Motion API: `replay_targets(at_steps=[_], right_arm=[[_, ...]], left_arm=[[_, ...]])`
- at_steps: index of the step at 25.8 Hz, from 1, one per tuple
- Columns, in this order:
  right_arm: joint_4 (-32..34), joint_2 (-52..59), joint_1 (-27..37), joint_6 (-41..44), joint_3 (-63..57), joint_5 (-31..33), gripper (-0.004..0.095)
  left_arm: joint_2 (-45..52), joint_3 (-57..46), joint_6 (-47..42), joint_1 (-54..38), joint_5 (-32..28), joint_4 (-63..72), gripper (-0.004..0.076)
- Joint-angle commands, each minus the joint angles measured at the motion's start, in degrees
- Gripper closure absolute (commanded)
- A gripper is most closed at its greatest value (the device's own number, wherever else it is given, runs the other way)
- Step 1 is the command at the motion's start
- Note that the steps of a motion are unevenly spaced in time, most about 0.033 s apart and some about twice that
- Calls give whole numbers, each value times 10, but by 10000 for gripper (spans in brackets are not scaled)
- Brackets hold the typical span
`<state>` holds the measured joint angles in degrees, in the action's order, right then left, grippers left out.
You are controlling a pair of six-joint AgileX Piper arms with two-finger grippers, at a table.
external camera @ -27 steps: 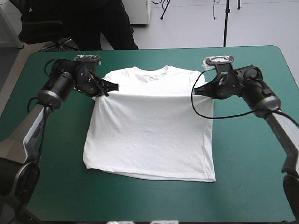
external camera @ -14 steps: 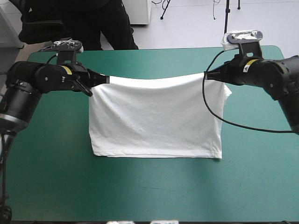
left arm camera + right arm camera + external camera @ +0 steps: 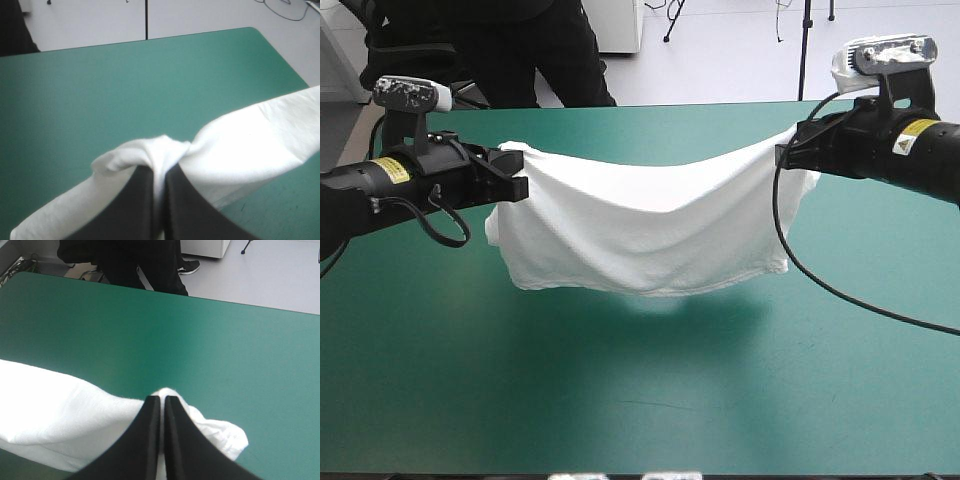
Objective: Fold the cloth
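The white T-shirt hangs slung between both arms above the teal-green table, sagging in the middle, toward 12 o'clock of the table's centre. The left gripper pinches its 9 o'clock end and the right gripper its 2 o'clock end, each clenched on bunched cloth

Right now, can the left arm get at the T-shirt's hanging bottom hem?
Probably not: the left arm has its jaws shut on the T-shirt at an upper corner, helping hold it up. The hem itself hangs unobstructed above the table, but reaching means letting go.
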<state>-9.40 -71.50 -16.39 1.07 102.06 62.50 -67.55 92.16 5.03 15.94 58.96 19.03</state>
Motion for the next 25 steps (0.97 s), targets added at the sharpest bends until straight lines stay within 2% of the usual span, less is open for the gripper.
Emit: replay_targets(at_steps=[1,3,8,12,16,18,23,25], right_arm=[[-14,27,3,-11,18,-38,925],[-14,31,3,-11,18,-47,925],[-4,21,3,-11,18,-91,925],[19,-12,3,-11,18,-136,925],[50,-61,3,12,25,-175,925],[65,-92,4,15,41,-186,925],[61,-199,44,16,185,-183,925],[62,-224,50,1,183,-182,925]], left_arm=[[21,20,43,1,-39,46,733],[24,25,55,1,-43,46,733],[7,25,73,0,-115,37,733],[-32,26,69,0,-181,18,733],[-85,52,69,-1,-215,16,733],[-121,81,69,-1,-234,4,733],[-247,246,69,-1,-231,-30,733],[-274,259,69,-1,-225,-34,733]])
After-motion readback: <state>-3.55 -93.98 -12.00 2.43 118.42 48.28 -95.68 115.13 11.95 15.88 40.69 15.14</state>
